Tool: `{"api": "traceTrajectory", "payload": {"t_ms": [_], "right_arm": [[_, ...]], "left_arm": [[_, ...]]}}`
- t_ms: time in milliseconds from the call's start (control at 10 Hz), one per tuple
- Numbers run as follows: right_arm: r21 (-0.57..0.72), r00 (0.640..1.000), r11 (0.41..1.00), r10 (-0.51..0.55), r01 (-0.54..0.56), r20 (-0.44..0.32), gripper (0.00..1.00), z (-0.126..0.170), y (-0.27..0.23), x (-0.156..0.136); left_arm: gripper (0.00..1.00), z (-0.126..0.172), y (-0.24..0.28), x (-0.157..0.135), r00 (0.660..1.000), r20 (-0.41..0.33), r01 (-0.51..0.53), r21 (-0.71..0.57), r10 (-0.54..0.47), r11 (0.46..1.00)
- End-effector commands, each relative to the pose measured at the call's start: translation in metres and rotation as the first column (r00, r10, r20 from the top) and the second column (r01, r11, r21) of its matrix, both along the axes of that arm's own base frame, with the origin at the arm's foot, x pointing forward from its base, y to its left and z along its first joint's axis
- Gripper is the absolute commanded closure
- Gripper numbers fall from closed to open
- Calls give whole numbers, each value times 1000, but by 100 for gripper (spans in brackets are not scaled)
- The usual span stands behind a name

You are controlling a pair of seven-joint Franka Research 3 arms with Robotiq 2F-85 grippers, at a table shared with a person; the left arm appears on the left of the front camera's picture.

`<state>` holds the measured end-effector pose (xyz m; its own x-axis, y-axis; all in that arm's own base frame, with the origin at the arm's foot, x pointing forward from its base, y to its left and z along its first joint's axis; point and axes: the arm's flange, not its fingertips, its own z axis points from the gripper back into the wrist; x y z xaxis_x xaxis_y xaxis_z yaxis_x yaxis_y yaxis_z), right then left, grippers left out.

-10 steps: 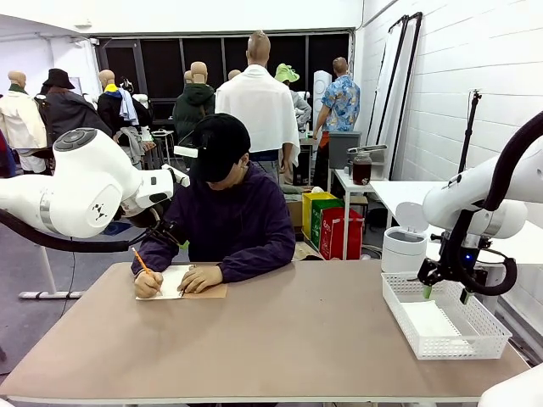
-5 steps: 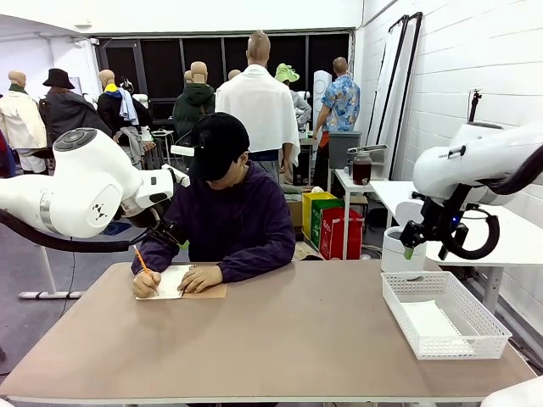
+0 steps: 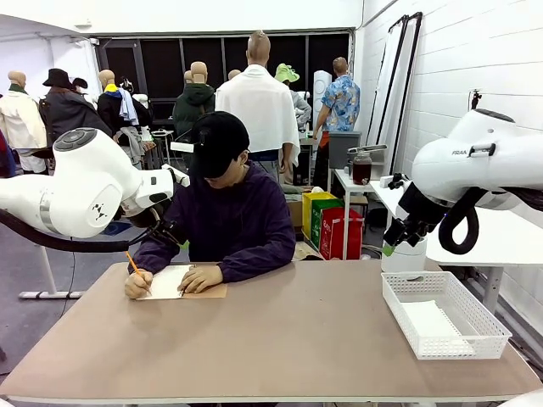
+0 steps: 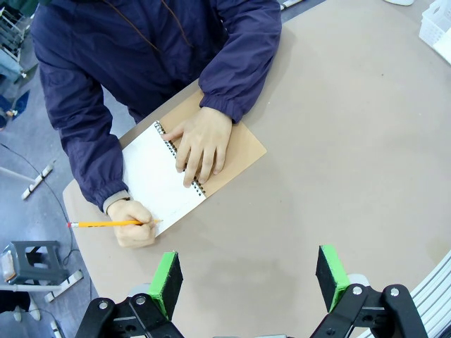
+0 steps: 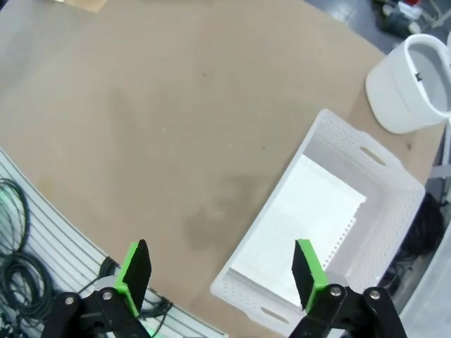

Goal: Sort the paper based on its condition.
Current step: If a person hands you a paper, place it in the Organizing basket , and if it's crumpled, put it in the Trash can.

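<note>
One sheet of white paper [image 3: 428, 321] lies flat in the white mesh basket [image 3: 488, 335] at the table's right end; the right wrist view shows the paper [image 5: 303, 218] from above. My right gripper [image 3: 393, 242] hangs open and empty, high above and a little left of the basket; in its own view the right gripper [image 5: 220, 271] is over the basket's near-left corner. My left gripper [image 4: 248, 271] is open and empty above the table, looking down on a person's hands. One hand [image 4: 201, 141] rests on a spiral notebook [image 4: 236, 151] while the other writes on its white page [image 4: 155, 179] with a pencil [image 4: 106, 224].
The person sits at the far side, left of centre, leaning over the notebook [image 3: 182, 282]. A white round bin [image 3: 404, 249] stands just beyond the basket, on the table's far right corner. The brown tabletop [image 3: 288, 339] is bare between notebook and basket.
My right arm has lifted from just over the basket, up and toward the left, still open. The person's pencil hand has shifted slightly left. The left arm has not moved.
</note>
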<state>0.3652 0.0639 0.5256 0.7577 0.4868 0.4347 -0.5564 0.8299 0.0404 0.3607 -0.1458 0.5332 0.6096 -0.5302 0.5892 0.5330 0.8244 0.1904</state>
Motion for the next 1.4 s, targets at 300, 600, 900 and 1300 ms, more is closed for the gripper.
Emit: {"api": "traceTrajectory", "payload": {"t_ms": [300,600,900,1300], "right_arm": [[2,1000,1000,-2,2,0,0,0,-1,0],[96,987,989,101,-113,123,0,18,24,-9],[123,952,966,194,-227,236,0,30,49,-22],[103,920,954,240,-283,309,0,36,69,-28]], "left_arm": [[0,1,0,2,1000,-4,-2,-1,2,1000],[0,1,0,2,1000,-4,-2,-1,2,1000],[0,1,0,2,1000,-4,-2,-1,2,1000],[0,1,0,2,1000,-4,-2,-1,2,1000]]}}
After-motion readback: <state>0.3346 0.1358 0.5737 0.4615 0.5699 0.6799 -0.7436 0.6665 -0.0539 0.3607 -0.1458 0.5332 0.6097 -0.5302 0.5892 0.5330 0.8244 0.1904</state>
